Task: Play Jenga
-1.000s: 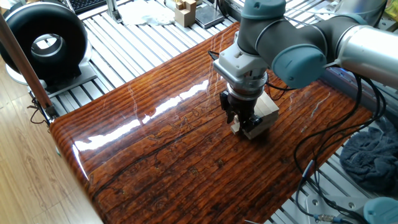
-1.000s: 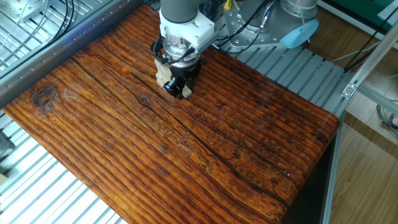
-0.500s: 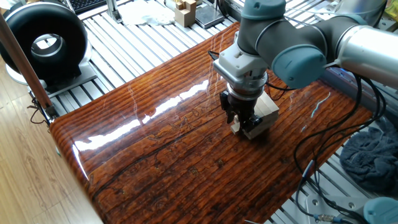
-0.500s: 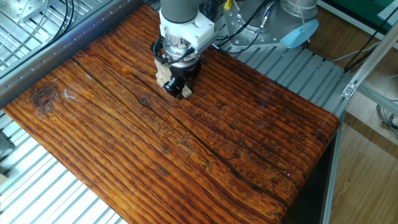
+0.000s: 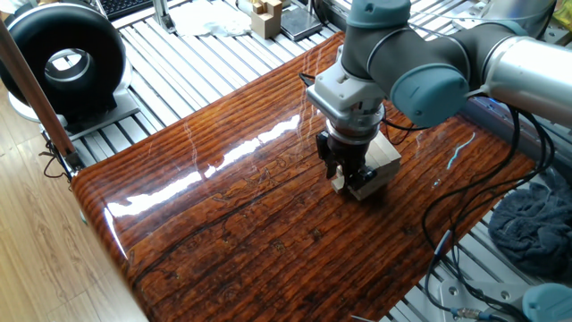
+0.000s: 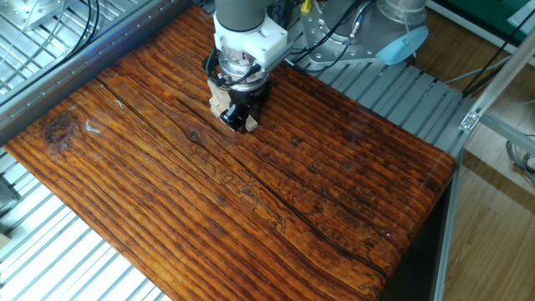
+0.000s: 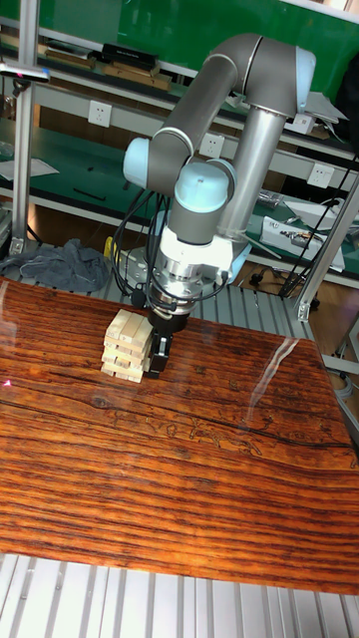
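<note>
Jenga tower (image 7: 128, 347) stands on the glossy wooden table (image 5: 232, 224), left of centre in the tall fixed view, crosswise layers visible. Gripper (image 7: 160, 351) points straight down, its black fingers (image 7: 163, 354) low against the tower's right side in that view; whether the jaws pinch a block cannot be told. In one fixed view the gripper (image 5: 349, 176) covers most of the tower (image 5: 386, 156), right of frame centre.

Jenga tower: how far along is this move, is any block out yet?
Done: the tower stands stacked on the table, with no loose block visible. In hand: the gripper is low against the tower's side, at its lower layers; whether it grips a block cannot be told. Left: drawing a block out and placing it on top.
</note>
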Available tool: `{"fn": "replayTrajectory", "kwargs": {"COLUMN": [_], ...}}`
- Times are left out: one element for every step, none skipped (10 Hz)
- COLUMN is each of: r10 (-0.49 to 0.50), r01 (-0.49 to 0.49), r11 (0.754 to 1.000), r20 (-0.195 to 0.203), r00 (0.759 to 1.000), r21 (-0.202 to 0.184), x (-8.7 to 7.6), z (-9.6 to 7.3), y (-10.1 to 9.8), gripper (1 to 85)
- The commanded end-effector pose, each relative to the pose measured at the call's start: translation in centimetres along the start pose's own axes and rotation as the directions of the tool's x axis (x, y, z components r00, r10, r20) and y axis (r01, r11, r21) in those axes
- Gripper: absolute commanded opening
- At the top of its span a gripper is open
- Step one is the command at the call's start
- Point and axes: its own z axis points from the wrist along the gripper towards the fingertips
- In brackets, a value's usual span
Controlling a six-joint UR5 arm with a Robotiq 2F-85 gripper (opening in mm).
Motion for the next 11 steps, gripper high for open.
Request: {"fn": "replayTrajectory", "kwargs": {"r10": [0.012, 0.014, 0.017, 0.020, 0.021, 0.024, 0.027, 0.029, 0.032, 0.035, 0.038], "r01": [-0.012, -0.014, -0.017, -0.020, -0.021, -0.024, -0.027, -0.029, -0.032, -0.035, -0.038], "r11": [1.000, 1.000, 1.000, 1.000, 1.000, 1.000, 1.000, 1.000, 0.999, 0.999, 0.999], "r20": [0.015, 0.015, 0.015, 0.017, 0.017, 0.017, 0.018, 0.021, 0.022, 0.025, 0.027], "r00": [1.000, 1.000, 1.000, 1.000, 1.000, 1.000, 0.999, 0.999, 0.999, 0.999, 0.999], "r21": [-0.003, -0.003, -0.005, -0.007, -0.008, -0.010, -0.012, -0.012, -0.013, -0.015, -0.016], "x": [-0.28, -0.27, -0.26, -0.29, -0.28, -0.27, -0.31, -0.38, -0.42, -0.50, -0.53], "z": [-0.09, -0.07, -0.01, 0.03, 0.06, 0.09, 0.10, 0.11, 0.13, 0.13, 0.13], "y": [0.03, 0.02, 0.04, 0.06, 0.09, 0.12, 0.16, 0.16, 0.19, 0.23, 0.23], "gripper": [43.7, 42.0, 40.3, 39.0, 38.0, 37.0, 36.3, 36.0, 35.3, 35.3, 34.7]}}
